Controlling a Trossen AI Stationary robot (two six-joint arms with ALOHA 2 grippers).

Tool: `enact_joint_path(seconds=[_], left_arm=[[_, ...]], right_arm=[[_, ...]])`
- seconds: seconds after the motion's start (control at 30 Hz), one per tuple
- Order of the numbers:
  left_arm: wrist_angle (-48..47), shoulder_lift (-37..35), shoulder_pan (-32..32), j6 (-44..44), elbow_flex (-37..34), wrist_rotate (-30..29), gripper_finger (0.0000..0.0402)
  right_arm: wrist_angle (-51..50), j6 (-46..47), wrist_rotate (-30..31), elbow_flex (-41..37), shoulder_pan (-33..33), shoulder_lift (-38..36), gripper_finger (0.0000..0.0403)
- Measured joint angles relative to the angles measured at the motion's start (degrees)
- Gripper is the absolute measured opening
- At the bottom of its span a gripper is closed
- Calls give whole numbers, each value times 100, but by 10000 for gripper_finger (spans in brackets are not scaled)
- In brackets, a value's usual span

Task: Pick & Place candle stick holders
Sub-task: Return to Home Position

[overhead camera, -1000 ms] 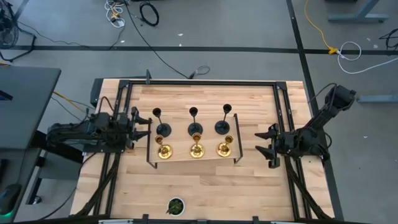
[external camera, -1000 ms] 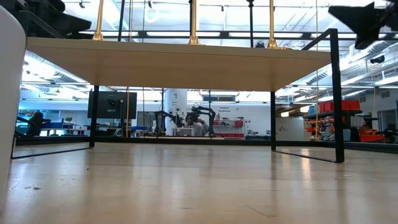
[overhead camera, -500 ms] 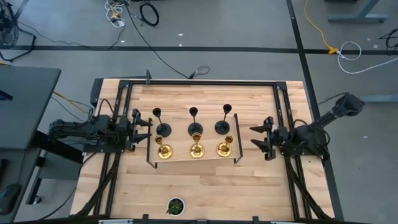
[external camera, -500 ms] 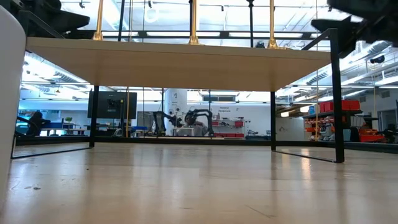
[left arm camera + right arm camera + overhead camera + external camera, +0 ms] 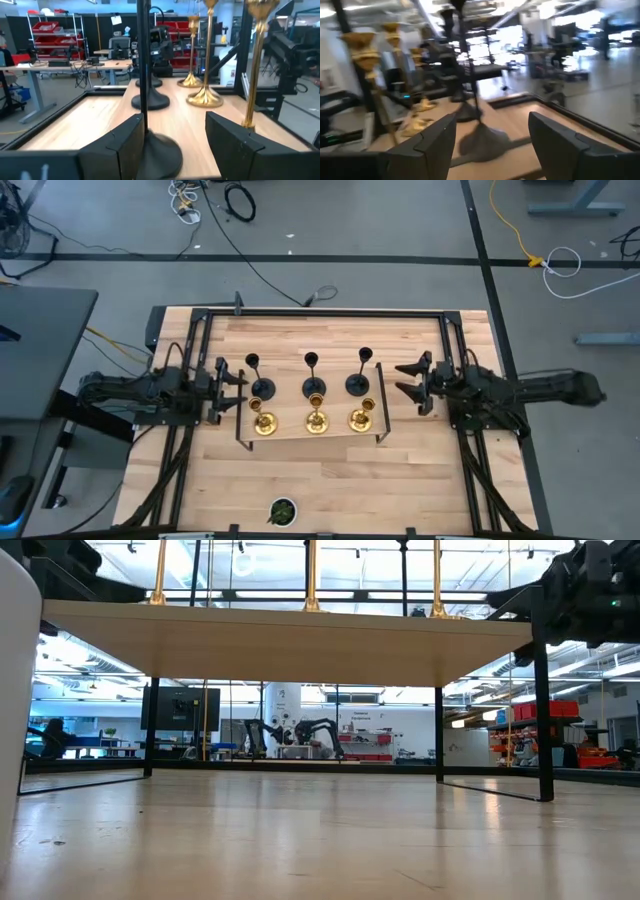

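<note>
All six candle holders stand upright on the shelf, which sits in the middle of the table. The three black candle holders make the back row of the shelf. The three gold candle holders make the front row, on the side toward the small white pot, each gold one just in front of a black one. The left gripper hangs just beside the left end of the shelf and the right gripper hangs near its right end; both have the jaws part open and hold nothing. We judge that the placing is finished and that the step in hand is only to bring the two arms home. To do it well, we think each arm should first draw straight away from the shelf with the jaws apart, and only then fold or lift. The left arm needs more care: in its wrist view the nearest black holder stands right before the gap between the fingers. A sideways swing could therefore catch the thin stem or the black frame of the shelf, and such tall, slim holders probably tip easily. As for writing, we can read none: no brand or label shows on the holders or the shelf, and the sheet of paper in the room beyond the shelf is too small to read.
</note>
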Motion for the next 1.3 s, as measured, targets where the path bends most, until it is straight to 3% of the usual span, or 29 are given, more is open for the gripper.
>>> enact_joint_path(seconds=[0.07, 0.13, 0.37, 0.63, 1.3], left_arm=[[19, -2, 0, -11, -77, -38, 211], [82, -2, 0, -143, -84, -46, 211], [543, -3, 2, 1, -87, 320, 211], [402, -2, 2, -314, -86, 348, 211], [400, 0, 2, -434, -86, 347, 211]], right_arm=[[32, -23, -573, 0, -306, -5, 249], [47, -15, -772, 0, -545, -10, 249], [-103, -90, -925, 0, -715, 21, 249], [-165, 339, -953, 0, -710, 21, 249], [-182, 314, -942, 0, -708, -148, 249]])
